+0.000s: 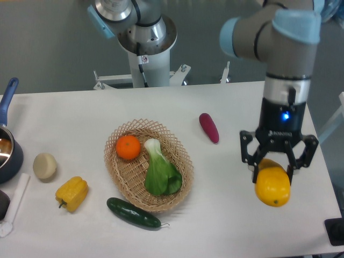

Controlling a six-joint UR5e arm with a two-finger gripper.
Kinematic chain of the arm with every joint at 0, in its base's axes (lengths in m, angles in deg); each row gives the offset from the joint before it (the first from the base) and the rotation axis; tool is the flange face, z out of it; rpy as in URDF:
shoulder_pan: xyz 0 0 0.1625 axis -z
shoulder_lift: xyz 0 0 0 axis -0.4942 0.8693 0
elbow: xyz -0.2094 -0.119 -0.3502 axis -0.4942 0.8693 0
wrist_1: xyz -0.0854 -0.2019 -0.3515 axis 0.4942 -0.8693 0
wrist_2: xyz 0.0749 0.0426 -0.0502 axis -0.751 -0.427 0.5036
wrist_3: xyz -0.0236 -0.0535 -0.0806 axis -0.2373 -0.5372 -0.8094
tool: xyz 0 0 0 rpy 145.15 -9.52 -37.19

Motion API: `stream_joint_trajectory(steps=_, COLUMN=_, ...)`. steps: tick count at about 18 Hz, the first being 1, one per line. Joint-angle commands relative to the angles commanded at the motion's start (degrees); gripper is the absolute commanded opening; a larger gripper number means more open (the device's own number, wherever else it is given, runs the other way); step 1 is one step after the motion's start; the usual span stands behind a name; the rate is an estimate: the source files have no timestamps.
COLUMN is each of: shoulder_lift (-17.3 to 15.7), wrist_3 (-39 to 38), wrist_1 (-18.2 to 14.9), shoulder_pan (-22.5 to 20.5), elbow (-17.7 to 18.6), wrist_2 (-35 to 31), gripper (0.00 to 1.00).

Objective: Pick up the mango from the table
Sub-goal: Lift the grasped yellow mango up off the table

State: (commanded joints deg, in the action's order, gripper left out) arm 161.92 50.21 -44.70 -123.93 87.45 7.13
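Observation:
The mango (272, 186) is a smooth yellow-orange oval fruit at the right of the white table (226, 215). My gripper (274, 171) hangs tilted over it, with its black fingers closed around the mango's upper part. The mango's lower end sticks out below the fingers. It is well off the tabletop.
A wicker basket (119, 173) in the middle holds an orange (128, 147) and a bok choy (159, 172). A purple vegetable (209, 127) lies behind, a cucumber (133, 213) in front, a yellow bell pepper (72, 193) and a pale round item (44, 165) at left, a blue pot (7, 145) at the left edge.

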Motion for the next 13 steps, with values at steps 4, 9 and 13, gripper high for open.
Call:
stream_joint_trajectory(steps=4, shoulder_lift=-0.3, wrist_3=0.3, wrist_1=0.0, shoulder_pan=-0.2, elbow=0.9, wrist_2=-0.1, gripper=0.39)
stream_joint_trajectory(steps=9, shoulder_lift=-0.4, wrist_3=1.1, wrist_1=0.0, shoulder_pan=-0.3, elbow=1.7, wrist_2=-0.1, gripper=0.39)
stream_joint_trajectory(steps=13, shoulder_lift=-0.6, wrist_3=1.1, wrist_1=0.1, shoulder_pan=-0.5, elbow=1.8, wrist_2=-0.1, gripper=0.39)
